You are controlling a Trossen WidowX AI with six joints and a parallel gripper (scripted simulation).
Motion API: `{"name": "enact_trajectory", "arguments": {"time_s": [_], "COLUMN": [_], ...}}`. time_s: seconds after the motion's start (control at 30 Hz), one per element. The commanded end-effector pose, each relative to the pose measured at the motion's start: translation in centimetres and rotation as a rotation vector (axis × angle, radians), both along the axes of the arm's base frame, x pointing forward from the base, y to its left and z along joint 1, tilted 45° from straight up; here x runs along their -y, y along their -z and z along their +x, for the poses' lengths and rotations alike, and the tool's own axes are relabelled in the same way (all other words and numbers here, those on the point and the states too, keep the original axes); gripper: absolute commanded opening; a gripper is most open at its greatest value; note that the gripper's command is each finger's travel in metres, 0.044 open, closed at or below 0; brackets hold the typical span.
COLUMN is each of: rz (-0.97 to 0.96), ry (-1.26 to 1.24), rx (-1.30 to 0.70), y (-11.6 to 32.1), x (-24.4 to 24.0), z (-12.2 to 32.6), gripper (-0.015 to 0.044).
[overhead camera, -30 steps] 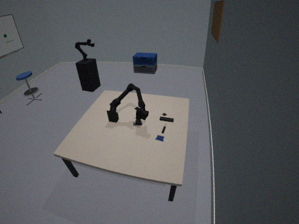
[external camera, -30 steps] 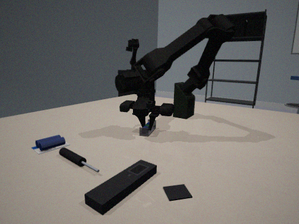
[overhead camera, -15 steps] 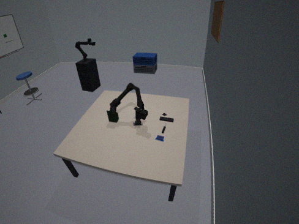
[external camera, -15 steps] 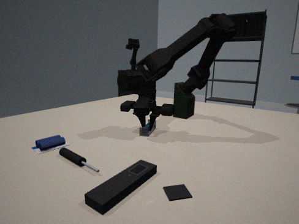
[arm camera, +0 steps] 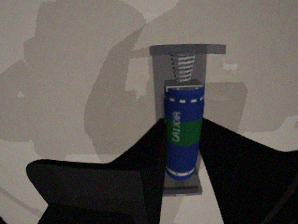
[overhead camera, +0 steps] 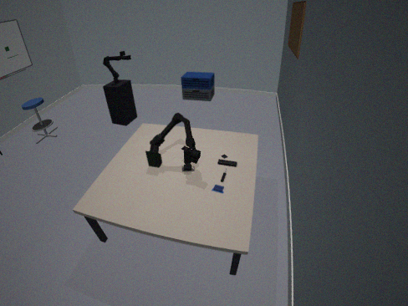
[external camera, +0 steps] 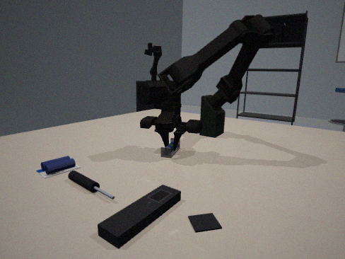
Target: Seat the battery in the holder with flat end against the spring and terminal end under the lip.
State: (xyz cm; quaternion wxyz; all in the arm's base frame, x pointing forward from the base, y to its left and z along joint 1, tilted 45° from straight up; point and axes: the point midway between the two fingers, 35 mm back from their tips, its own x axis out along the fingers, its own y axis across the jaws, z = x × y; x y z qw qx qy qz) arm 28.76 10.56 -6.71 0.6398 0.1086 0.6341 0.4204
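Observation:
The battery [arm camera: 183, 157] [external camera: 170, 146], blue with a green band, lies lengthwise over the grey see-through holder [arm camera: 215, 49] [external camera: 165, 153] [overhead camera: 191, 170]. My gripper [arm camera: 180, 123] [external camera: 171, 146] [overhead camera: 187, 166] is shut on the battery, one finger on each long side, low at the holder. In the wrist view the coil spring [arm camera: 185, 67] shows between the holder's wide end wall and the battery's upper end, with a dark edge across there. The battery's lower end, with a white ring, is just short of the holder's other end. Whether it lies fully flat or touches the spring, I cannot tell.
Blue cylinders [external camera: 60, 165] [overhead camera: 218, 189] lie on a white sheet. A screwdriver [external camera: 82, 180] [overhead camera: 223, 177], a black remote-like box [external camera: 138, 217] [overhead camera: 227, 163] and a thin dark square [external camera: 205, 222] [overhead camera: 224, 156] also lie on the table [overhead camera: 167, 217] [external camera: 247, 198].

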Motion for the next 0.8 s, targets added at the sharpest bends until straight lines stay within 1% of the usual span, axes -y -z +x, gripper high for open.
{"name": "enact_trajectory", "arguments": {"time_s": [0.0,0.67,0.77], "rz": [0.003,0.001,0.001], "ry": [0.001,0.005,0.005], "rx": [0.003,0.004,0.004], "y": [0.03,0.09,0.09], "x": [0.10,0.17,0.17], "z": [-0.36,-0.60,-0.60], "gripper": [0.0074,0.0074,0.0152]}}
